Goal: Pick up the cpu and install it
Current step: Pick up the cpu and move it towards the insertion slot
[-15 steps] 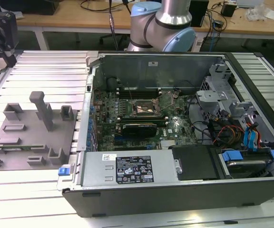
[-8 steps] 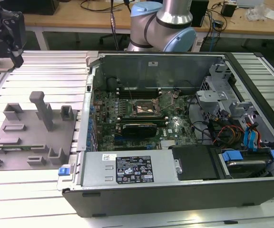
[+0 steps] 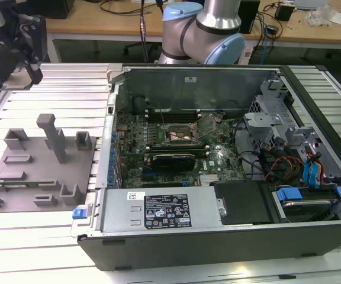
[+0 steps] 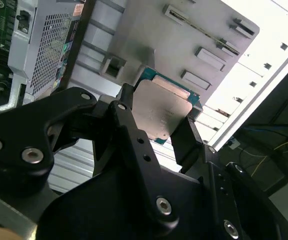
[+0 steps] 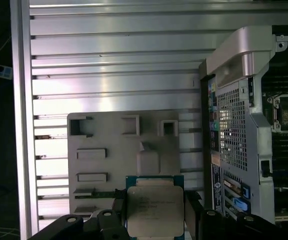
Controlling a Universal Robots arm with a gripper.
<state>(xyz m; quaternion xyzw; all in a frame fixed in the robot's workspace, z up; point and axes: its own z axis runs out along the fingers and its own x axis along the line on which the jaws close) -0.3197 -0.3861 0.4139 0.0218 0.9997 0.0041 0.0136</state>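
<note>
Cpu (image 5: 154, 210) and gripper (image 5: 155, 214) appear together in the first wrist view. The chip is clamped between the two black fingers (image 5: 118, 207), one against each of two opposite edges. Its silvery metal top faces the camera, and a green rim shows along the side away from the wrist. The jaws are closed just to the chip's width and hold nothing else. The chip overlaps one edge of the grey moulded tray (image 5: 124, 145), with its sides square to the tray's. The tray rests on the slatted aluminium table (image 5: 114, 60), and the open computer case (image 5: 234, 125) stands just beside it. Past the case's perforated wall, part of the motherboard shows.

In the second wrist view the cpu (image 4: 164, 107) is seen from beside the fingers. It is held in the air, clear of the tray (image 4: 184, 30), gripped at two opposite edges with the other two free.

In the exterior view the arm's dark wrist assembly (image 3: 22, 41) hangs high over the tray's side of the table, toward the far corner on the exterior view's left. The socket (image 3: 179, 133) lies near the middle of the motherboard inside the case, its frame apparently open. It is well apart from the wrist, toward the exterior view's right, with the case's side wall between them. Since the chip is slightly oblong, it has a long axis to line up. What also matters, as a judgement, is which corner faces which way.
</note>
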